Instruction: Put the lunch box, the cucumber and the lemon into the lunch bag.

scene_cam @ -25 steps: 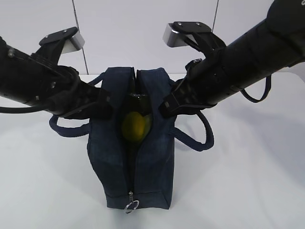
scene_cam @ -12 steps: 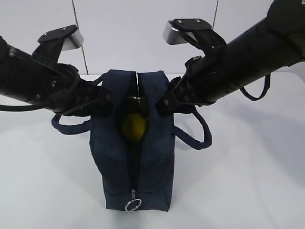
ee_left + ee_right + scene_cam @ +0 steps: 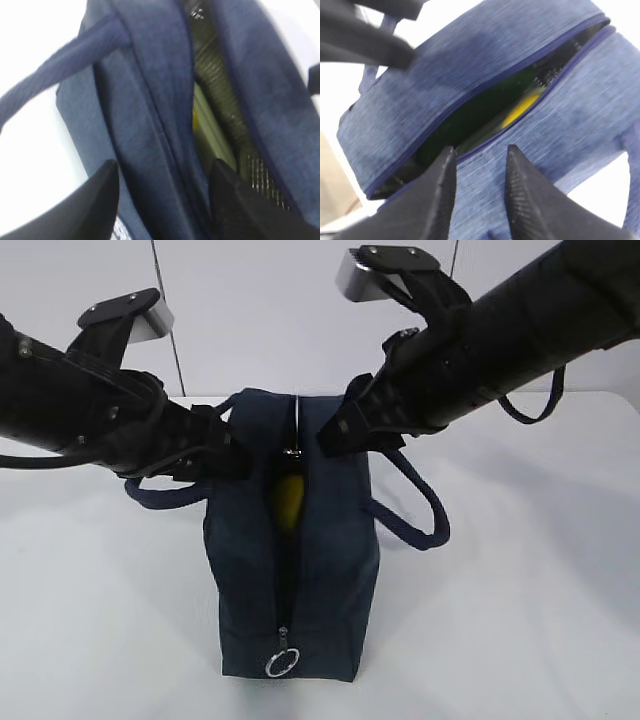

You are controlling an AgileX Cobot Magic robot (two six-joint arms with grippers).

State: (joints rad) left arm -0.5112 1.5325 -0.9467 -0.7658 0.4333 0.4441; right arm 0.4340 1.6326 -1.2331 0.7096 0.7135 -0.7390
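From the front camera, the lunch bag (image 3: 290,570) stands upright on the white table (image 3: 520,620). Its top zipper is fully undone, leaving a thin slit. The yellow lemon (image 3: 288,497) peeks out through that slit. A metal ring pull (image 3: 282,663) hangs at the near bottom end of the zipper. The left gripper (image 3: 225,455) is at the bag's left top edge, and the right gripper (image 3: 335,430) is at its right top edge. 1 loop handle (image 3: 415,505) droops on the right side.

From the left wrist camera, the 2 black fingers (image 3: 95,200) are spread apart, with the bag's (image 3: 150,125) blue cloth between them. They do not squeeze it. Inside the slit shows a pale green strip, likely the lunch box (image 3: 210,125) lid, with a bit of yellow beside it.

From the right wrist camera, the 2 fingers (image 3: 437,195) are also apart, over the bag's near edge. In the opening lie the dark green cucumber (image 3: 485,105) and the lemon (image 3: 522,109), just beside each other.
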